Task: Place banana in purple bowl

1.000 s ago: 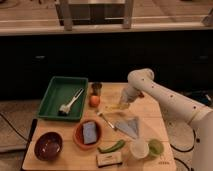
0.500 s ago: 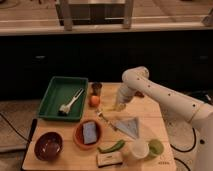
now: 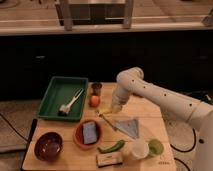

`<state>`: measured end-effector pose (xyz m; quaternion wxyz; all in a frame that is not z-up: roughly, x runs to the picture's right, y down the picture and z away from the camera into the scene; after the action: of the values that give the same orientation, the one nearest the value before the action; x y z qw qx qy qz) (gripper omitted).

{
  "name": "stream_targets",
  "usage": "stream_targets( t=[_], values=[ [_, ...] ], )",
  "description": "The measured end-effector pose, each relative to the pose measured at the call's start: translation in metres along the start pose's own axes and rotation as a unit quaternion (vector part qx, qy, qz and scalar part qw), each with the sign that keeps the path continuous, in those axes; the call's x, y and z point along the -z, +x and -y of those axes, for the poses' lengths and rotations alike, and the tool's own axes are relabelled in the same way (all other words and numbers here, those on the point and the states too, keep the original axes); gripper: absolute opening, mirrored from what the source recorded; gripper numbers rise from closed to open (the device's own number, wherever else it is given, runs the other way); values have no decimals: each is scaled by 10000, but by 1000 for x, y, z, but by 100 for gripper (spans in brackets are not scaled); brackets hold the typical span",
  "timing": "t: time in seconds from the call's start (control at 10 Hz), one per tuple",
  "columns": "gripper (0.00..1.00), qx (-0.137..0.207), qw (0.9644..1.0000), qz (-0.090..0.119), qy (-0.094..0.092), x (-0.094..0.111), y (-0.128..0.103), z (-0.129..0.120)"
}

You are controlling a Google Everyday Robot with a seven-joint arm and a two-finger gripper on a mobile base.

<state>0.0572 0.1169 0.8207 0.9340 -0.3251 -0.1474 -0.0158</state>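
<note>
The banana (image 3: 104, 111), small and pale yellow, lies on the wooden table just left of my gripper (image 3: 114, 108). The gripper hangs from the white arm (image 3: 150, 92) and points down at the table, right of the round orange fruit (image 3: 94, 101). It is close to or touching the banana's right end. The purple bowl (image 3: 48, 146) stands at the front left corner of the table, far from the gripper and empty.
A green tray (image 3: 54, 87) holding a white brush is at back left. An orange bowl (image 3: 78, 136) holds a blue sponge. A dark cup (image 3: 96, 87), grey cloth (image 3: 128, 126), green pod (image 3: 111, 147), white cup (image 3: 139, 149), lime (image 3: 155, 146) and wrapped bar (image 3: 109, 159) lie around.
The arm has swung left and the gripper has moved left, toward the orange fruit. The yellow banana now shows just left of the gripper.
</note>
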Motion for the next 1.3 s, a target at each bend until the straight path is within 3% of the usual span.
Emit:
stream_targets(
  t=[0.2, 0.4, 0.5, 0.7, 1.0, 1.3],
  values=[
    [4, 89, 9999, 33, -44, -2, 1, -5],
    [19, 169, 9998, 51, -66, -6, 2, -6],
    [20, 232, 9997, 49, -69, -8, -2, -6],
    [18, 356, 9993, 36, -79, -9, -1, -12],
    [3, 524, 9986, 41, -97, -10, -13, -14],
    [3, 639, 9979, 30, -107, -10, -18, -21]
  ],
)
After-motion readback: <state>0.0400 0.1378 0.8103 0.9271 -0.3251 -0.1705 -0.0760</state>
